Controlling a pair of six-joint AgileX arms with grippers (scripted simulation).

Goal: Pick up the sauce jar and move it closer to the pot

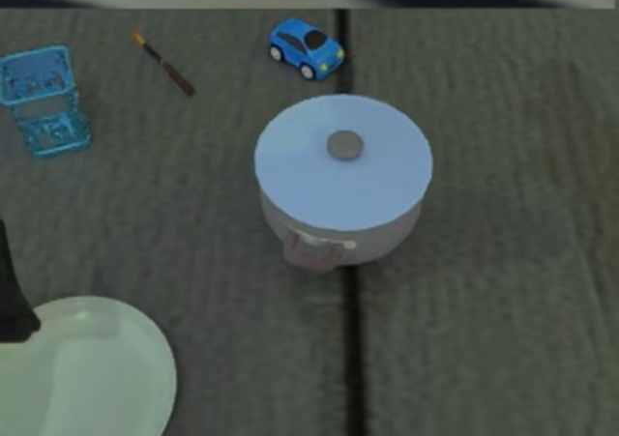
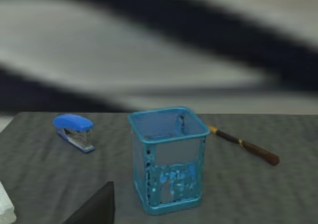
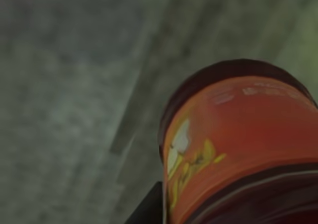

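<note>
Sauce jar first, and from above it's nowhere to be seen! The top view gives us the pot (image 1: 343, 180) sitting mid-table, pale blue lid on, grey knob in the centre, handle on its near side. Far behind it sits a blue toy car (image 1: 307, 47), further left a brown-handled brush (image 1: 164, 65), and at the far left a blue mesh pen holder (image 1: 44, 100). Near left there's a pale green plate (image 1: 92, 373), with a dark piece of the left arm (image 1: 12, 296) just above its edge. No right arm in this view at all.

Over to the left wrist view: the pen holder stands upright, a blue stapler (image 2: 74, 131) on one side, the brush on the other. A dark corner of the left gripper (image 2: 97, 209) pokes in, but I cannot tell whether its fingers are apart or together. That arm looks parked.

Now the right wrist view, and there it is! The sauce jar (image 3: 238, 144) fills the lower right of the picture, orange-red label up close and dark glass at the rim, with grey table blurred beyond. A dark sliver by the jar is probably a finger of the right gripper, so my judgement is that the jar is clamped and carried, off beyond the top view's edge.

Pickup seems done; bringing the jar in and setting it beside the pot is all still ahead.
</note>
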